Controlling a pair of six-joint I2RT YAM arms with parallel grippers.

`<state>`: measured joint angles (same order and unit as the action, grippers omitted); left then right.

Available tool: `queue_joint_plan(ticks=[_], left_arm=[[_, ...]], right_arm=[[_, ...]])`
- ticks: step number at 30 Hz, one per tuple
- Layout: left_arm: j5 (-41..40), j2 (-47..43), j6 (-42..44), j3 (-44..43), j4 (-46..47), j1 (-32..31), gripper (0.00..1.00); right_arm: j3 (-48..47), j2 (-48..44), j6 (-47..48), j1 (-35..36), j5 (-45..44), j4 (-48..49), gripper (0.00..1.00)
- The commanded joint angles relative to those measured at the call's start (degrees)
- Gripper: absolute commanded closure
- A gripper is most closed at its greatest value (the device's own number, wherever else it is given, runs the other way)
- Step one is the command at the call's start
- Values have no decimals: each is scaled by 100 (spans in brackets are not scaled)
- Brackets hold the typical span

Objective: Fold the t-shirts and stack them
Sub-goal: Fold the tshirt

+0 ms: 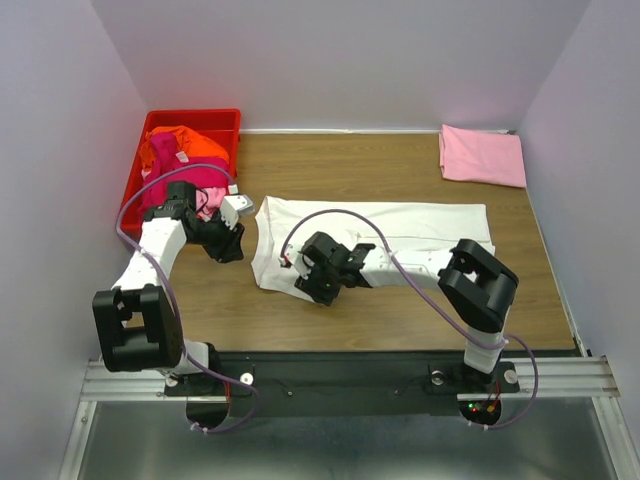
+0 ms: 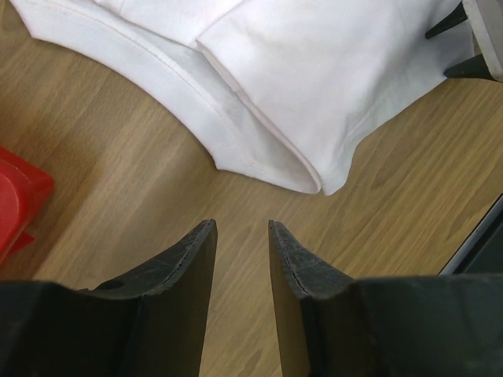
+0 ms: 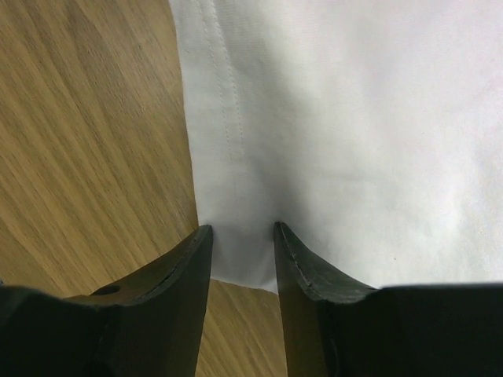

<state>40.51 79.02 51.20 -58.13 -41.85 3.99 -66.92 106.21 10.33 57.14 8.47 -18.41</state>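
Observation:
A white t-shirt (image 1: pixel 400 225) lies folded into a long strip across the middle of the table. My right gripper (image 1: pixel 301 284) sits low at the shirt's near left end. In the right wrist view its jaws (image 3: pixel 242 228) stand apart, with the flat hem of the white t-shirt (image 3: pixel 354 118) lying between the tips. My left gripper (image 1: pixel 230 250) is open over bare wood just left of the shirt. In its wrist view the left gripper (image 2: pixel 242 224) points at a folded corner of the white t-shirt (image 2: pixel 314 71). A pale pink t-shirt (image 1: pixel 482 155) lies folded at the back right.
A red bin (image 1: pixel 190 125) at the back left holds crumpled orange (image 1: pixel 180 145) and magenta (image 1: pixel 195 180) t-shirts; the bin's corner (image 2: pixel 16 196) shows beside the left fingers. White walls close in the table on three sides. The right gripper's fingers (image 2: pixel 464 47) show at the left wrist view's top right.

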Motion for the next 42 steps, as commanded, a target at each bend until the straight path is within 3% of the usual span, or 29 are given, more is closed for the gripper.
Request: queue_joint_plan(ticks=[1,9,22,27,33,42], left_arm=[[159,104,66,-137,-26,41,56],[194,210,30,-190,36,41,56],[185,192,48,-181,45,49,56],[168,219,57,-225,45,41,56],[229,245,74,-331,10,49,57],[492,289,39,-603,-69,41,59]], right_arm=[[-41,75,101,104,-205,-57,54],[-401,-259,163,297,-443,-452,51],[-147,197,303,420,-812,-479,55],[-58,453,417,429,-979,-444,67],[-243,418,514,429,-1189,-514,99],[-1165,-66,1278,61,-1761,-725,99]])
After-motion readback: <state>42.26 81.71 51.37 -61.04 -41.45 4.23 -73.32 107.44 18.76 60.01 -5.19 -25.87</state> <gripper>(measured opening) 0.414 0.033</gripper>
